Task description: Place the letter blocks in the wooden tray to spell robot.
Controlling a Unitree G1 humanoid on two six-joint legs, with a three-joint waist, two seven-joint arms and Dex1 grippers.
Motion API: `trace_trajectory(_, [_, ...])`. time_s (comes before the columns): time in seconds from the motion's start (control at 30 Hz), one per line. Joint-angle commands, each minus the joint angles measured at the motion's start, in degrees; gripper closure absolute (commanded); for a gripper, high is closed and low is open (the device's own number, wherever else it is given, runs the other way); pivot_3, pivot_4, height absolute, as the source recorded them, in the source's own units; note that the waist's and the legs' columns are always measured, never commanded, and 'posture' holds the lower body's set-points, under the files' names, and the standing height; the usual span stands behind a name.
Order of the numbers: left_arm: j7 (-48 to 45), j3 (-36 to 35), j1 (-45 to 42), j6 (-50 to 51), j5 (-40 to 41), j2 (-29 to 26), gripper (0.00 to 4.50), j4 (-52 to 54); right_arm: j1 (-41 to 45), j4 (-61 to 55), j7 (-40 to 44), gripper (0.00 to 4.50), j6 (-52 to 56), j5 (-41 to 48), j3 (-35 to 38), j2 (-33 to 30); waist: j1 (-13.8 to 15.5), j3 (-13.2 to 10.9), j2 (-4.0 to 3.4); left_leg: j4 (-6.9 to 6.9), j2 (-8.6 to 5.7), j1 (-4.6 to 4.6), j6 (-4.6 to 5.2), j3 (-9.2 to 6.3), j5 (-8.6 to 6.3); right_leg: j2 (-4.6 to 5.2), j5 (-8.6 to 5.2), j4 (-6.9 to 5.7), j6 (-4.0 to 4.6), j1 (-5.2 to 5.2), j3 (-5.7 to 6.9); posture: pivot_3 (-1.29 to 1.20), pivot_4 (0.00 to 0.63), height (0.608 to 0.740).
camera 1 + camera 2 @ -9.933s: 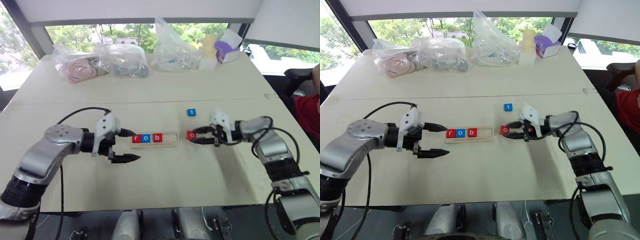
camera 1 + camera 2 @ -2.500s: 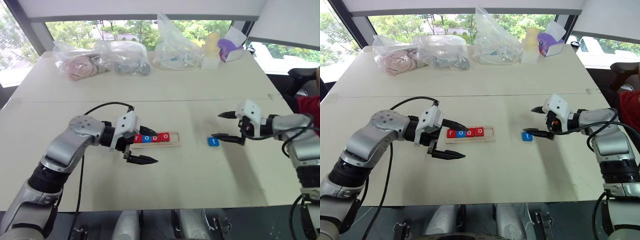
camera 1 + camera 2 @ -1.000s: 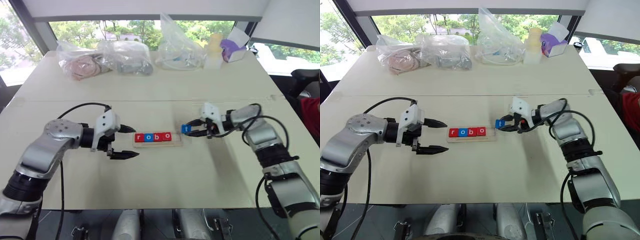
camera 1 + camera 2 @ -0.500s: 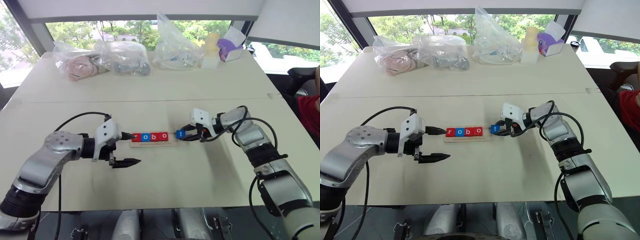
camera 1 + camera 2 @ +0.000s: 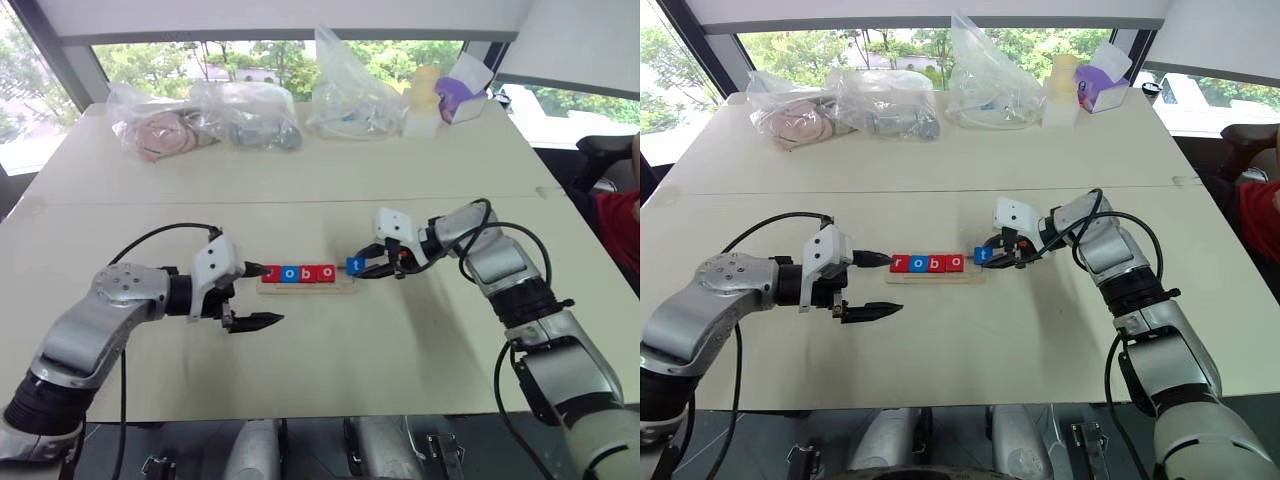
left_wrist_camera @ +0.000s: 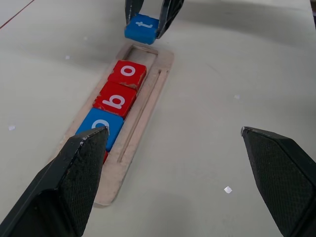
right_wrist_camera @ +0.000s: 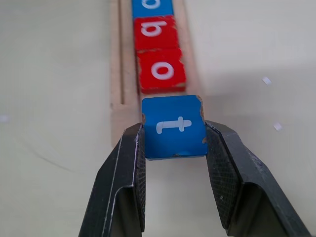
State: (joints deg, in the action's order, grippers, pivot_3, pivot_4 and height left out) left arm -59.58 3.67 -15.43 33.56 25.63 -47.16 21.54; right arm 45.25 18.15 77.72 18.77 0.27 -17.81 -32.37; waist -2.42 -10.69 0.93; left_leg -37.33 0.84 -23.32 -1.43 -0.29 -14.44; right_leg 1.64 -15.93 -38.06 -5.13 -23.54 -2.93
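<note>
- The right gripper (image 7: pixel 174 148) has been carrying the blue t block (image 7: pixel 174 127) leftward, clamping it above the wooden tray's (image 6: pixel 148 103) empty end slot.
- The left gripper (image 5: pixel 252 296) is hovering with jaws spread wide, holding nothing, beside the tray's other end.

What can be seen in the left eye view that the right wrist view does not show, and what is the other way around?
Left eye view alone: the left gripper with jaws open beside the wooden tray, the red r block, and the plastic bags at the table's far side.

Right wrist view alone: the chipped corner of the blue t block.

Both: the right gripper shut on the t block above the tray's empty end, next to the red o block.
</note>
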Motion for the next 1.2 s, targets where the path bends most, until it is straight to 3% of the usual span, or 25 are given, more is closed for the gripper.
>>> trace_trajectory(0.03, [0.26,-0.32,-0.23,0.09,0.57,0.17,0.00,1.59,-0.35,-3.46,-0.14,3.36,1.15,0.78,-0.13,-0.27,-0.02,0.00,0.00,0.00,0.00,0.00,0.00,0.00,0.00,0.00,0.00,0.00,0.00,0.00,0.00,0.00,0.150,0.735])
trace_trajectory(0.33, [1.03,0.36,-0.12,-0.08,-0.25,0.86,0.00,1.41,0.16,-1.34,-6.95,3.36,2.96,-2.97,-2.10,1.50,-0.01,0.00,0.00,0.00,0.00,0.00,0.00,0.01,0.00,-0.01,0.00,0.00,0.00,0.00,0.00,0.00,0.150,0.735])
trace_trajectory(0.73, [1.43,1.84,0.52,-1.18,-2.34,1.38,0.00,1.13,-1.91,-7.00,-5.87,3.36,6.28,-0.86,-3.00,2.00,-0.02,0.00,0.00,0.00,0.00,0.00,0.00,-0.01,0.00,-0.02,0.00,0.00,0.00,0.00,0.01,0.00,0.150,0.735])
trace_trajectory(1.2, [2.50,1.98,0.10,-0.33,-2.21,2.48,0.00,1.40,-0.77,-3.40,-8.01,3.36,5.19,-1.37,-3.72,3.27,-0.12,0.01,0.01,-0.01,0.00,0.03,0.00,0.00,0.00,-0.03,0.00,-0.01,0.00,0.02,0.00,0.00,0.150,0.735])
